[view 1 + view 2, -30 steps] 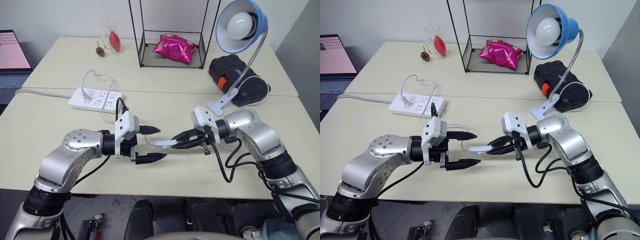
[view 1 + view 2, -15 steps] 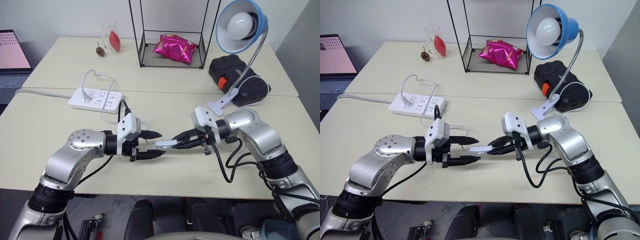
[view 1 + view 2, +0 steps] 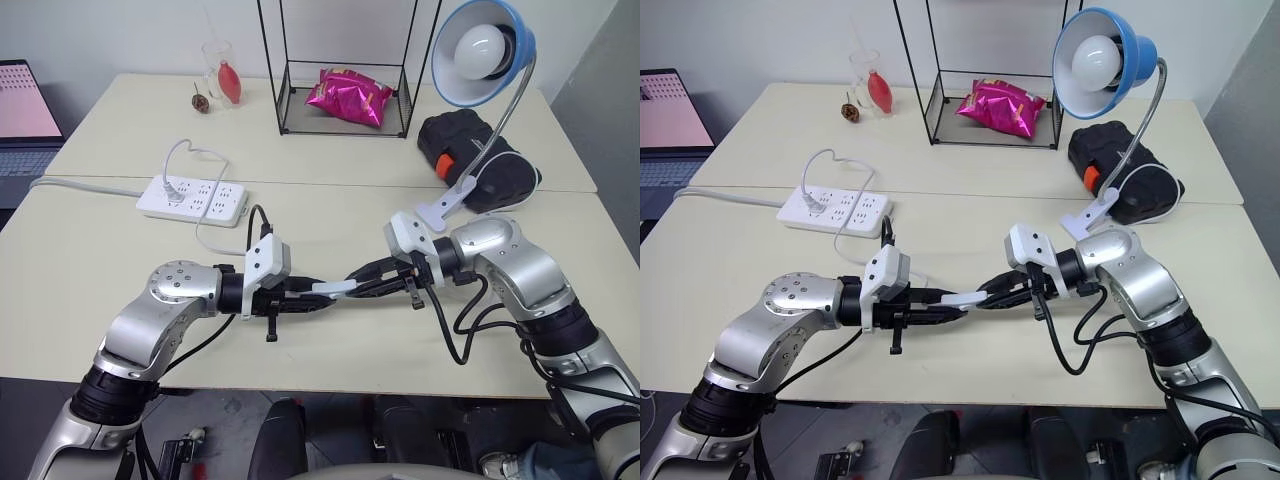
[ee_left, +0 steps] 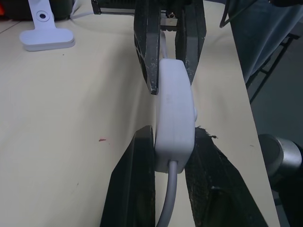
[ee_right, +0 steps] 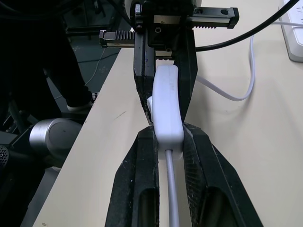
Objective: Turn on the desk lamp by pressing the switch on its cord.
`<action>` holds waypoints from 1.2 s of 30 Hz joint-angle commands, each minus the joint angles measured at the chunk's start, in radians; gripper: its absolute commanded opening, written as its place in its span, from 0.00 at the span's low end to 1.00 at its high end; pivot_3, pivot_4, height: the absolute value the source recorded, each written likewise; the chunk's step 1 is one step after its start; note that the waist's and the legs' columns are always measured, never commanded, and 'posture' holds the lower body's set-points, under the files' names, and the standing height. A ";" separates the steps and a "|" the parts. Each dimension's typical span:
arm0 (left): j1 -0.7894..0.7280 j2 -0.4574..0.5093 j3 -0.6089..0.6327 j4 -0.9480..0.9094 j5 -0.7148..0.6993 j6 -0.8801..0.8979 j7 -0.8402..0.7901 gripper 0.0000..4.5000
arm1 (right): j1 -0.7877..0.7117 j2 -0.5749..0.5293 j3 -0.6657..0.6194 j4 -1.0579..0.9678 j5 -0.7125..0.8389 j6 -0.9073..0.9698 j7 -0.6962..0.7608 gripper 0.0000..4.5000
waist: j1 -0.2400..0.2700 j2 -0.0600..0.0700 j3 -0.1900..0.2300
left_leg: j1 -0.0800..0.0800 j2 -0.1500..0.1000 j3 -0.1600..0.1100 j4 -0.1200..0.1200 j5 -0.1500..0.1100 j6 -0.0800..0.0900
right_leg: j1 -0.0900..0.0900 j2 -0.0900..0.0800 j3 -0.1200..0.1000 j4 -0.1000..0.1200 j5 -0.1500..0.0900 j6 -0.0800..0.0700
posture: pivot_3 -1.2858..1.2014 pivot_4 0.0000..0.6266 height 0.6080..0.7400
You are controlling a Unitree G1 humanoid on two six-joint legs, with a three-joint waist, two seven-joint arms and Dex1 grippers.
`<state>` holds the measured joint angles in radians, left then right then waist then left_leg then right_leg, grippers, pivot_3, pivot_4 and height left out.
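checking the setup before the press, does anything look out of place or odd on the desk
Nothing looks spilled or broken. The one unusual thing: the switch hangs above the table, pinched at opposite ends by the left gripper and right gripper, and the desk lamp is not lit.

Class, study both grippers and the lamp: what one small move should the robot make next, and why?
Probably squeeze a little harder with the left gripper on the switch. Both it and the right gripper are shut on the switch, held above the table, yet the desk lamp bulb looks unlit.
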<state>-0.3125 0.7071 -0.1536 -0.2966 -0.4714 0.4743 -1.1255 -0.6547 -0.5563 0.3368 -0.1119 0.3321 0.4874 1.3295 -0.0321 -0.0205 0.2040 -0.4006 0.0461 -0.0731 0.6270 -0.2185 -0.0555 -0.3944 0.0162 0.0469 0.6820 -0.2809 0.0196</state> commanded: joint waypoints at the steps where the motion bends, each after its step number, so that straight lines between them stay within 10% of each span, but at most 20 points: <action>1: -0.019 -0.001 0.044 0.026 0.013 -0.055 0.005 0.11 | -0.022 0.002 -0.002 -0.038 0.008 -0.017 0.006 0.07 | 0.000 0.000 0.000 | 0.000 0.000 0.000 0.000 0.000 0.000 | 0.000 0.000 0.000 0.000 0.000 0.000 | 0.52 0.24 1.00; 8: -0.012 0.015 0.043 0.009 -0.015 -0.038 -0.019 0.49 | -0.023 -0.004 -0.002 -0.033 0.005 -0.020 0.012 0.07 | 0.000 0.000 0.000 | 0.000 0.000 0.000 0.000 0.000 0.000 | 0.000 0.000 0.000 0.000 0.000 0.000 | 0.52 0.24 1.00; 28: -0.012 -0.001 0.028 -0.051 -0.060 0.067 0.022 0.49 | -0.025 -0.006 -0.001 -0.032 0.004 -0.019 0.017 0.07 | 0.000 0.000 0.000 | 0.000 0.000 0.000 0.000 0.000 0.000 | 0.000 0.000 0.000 0.000 0.000 0.000 | 0.52 0.24 1.00; 36: -0.025 -0.020 0.027 -0.031 -0.039 0.048 0.035 0.19 | -0.026 -0.008 0.001 -0.035 0.005 -0.018 0.019 0.07 | 0.000 0.000 0.000 | 0.000 0.000 0.000 0.000 0.000 0.000 | 0.000 0.000 0.000 0.000 0.000 0.000 | 0.52 0.24 1.00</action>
<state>-0.3182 0.6995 -0.1379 -0.3225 -0.5173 0.5378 -1.1082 -0.6569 -0.5678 0.3379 -0.1119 0.3300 0.4860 1.3382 -0.0321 -0.0205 0.2040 -0.4007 0.0460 -0.0734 0.6270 -0.2185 -0.0555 -0.3944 0.0162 0.0467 0.6820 -0.2810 0.0196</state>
